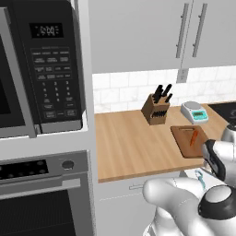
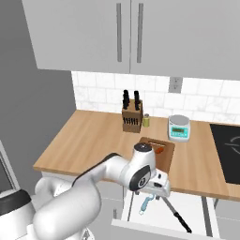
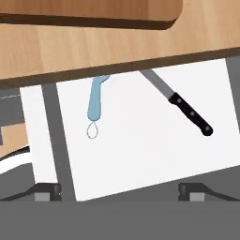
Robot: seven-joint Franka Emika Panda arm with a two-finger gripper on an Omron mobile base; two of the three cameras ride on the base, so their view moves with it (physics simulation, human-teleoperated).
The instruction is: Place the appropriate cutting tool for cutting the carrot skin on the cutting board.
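Observation:
The teal-handled cutting tool [image 3: 95, 101] lies in an open white drawer [image 3: 140, 154]; its head is hidden under the counter's edge. It also shows as a small teal shape [image 2: 145, 204] below my hand, and beside my forearm [image 1: 199, 178]. The reddish-brown cutting board [image 1: 184, 144] [image 2: 167, 154] [image 3: 93, 14] rests on the counter above the drawer, with the orange carrot [image 1: 194, 137] [image 2: 159, 150] on it. My gripper [image 3: 119, 193] hovers over the drawer, open, fingertips [image 3: 47, 192] wide apart with nothing between them.
A black-handled knife [image 3: 190, 113] [image 2: 178, 218] lies in the drawer, right of the teal tool. A wooden knife block [image 1: 156, 109] [image 2: 131, 117] and a kitchen scale [image 1: 194, 112] [image 2: 179, 128] stand at the back of the tan counter [image 1: 129, 143]. Microwave and oven stand at left.

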